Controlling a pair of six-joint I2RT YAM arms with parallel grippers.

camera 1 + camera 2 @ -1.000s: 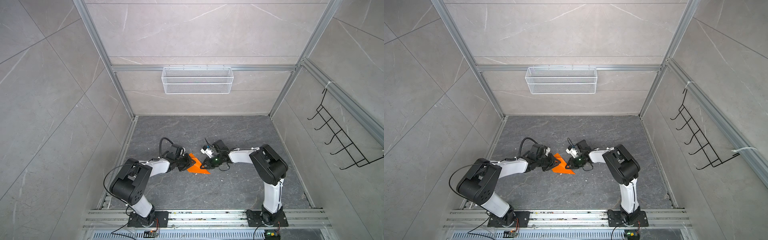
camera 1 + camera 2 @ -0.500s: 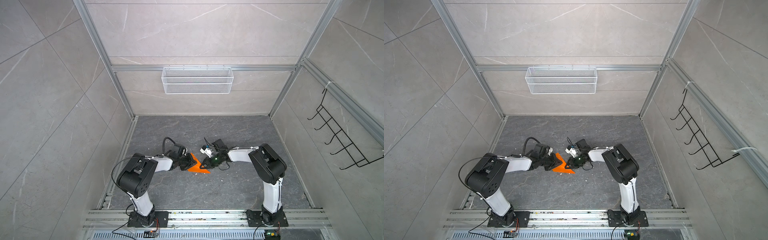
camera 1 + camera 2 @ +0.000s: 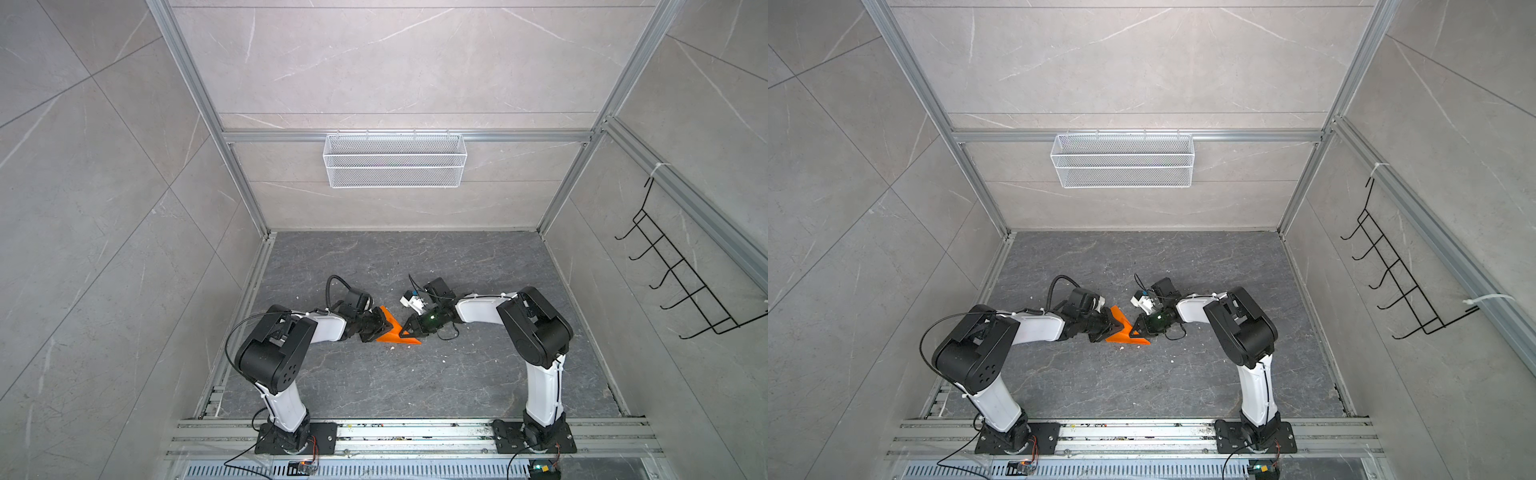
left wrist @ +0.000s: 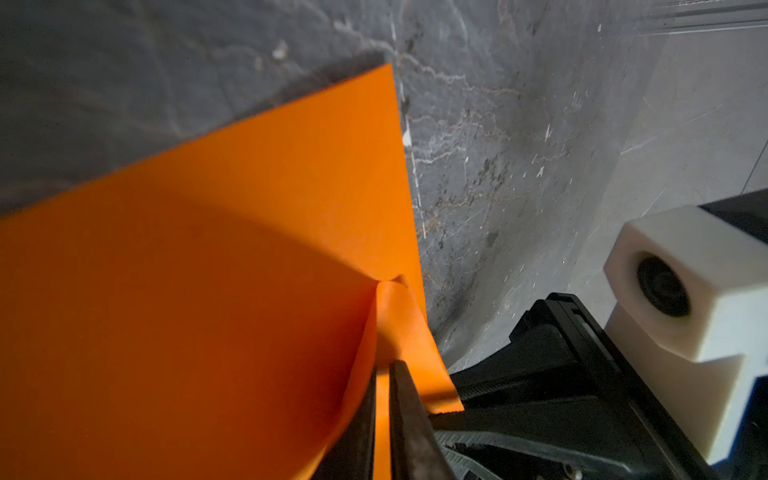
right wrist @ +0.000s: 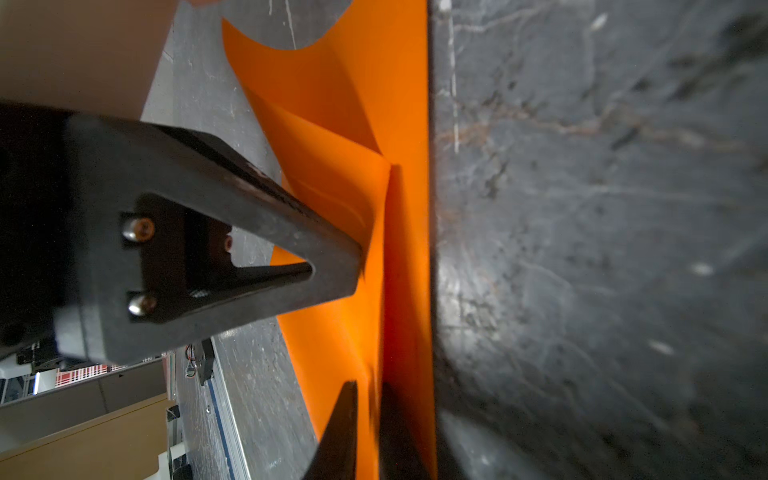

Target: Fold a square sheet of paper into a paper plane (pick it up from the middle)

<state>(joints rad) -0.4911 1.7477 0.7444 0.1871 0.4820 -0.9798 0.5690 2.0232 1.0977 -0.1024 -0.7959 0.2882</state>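
Clearly, the grey marbled tabletop (image 3: 374, 382) takes most of the space. On it we see the left arm (image 3: 291, 332) and the right arm (image 3: 536, 328), both bent inward and meeting near the middle. Between them is the orange paper (image 3: 395, 332), creased into pointed triangular flaps, with one edge resting on the tabletop. The left gripper (image 4: 384, 370) has its jaws pressed together on one fold of the paper. The right gripper (image 5: 369, 386) pinches the neighbouring fold, just beside it.

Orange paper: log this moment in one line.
orange paper: creased, one flap raised | left hand: shut on orange paper | right hand: shut on orange paper | fold: unfinished
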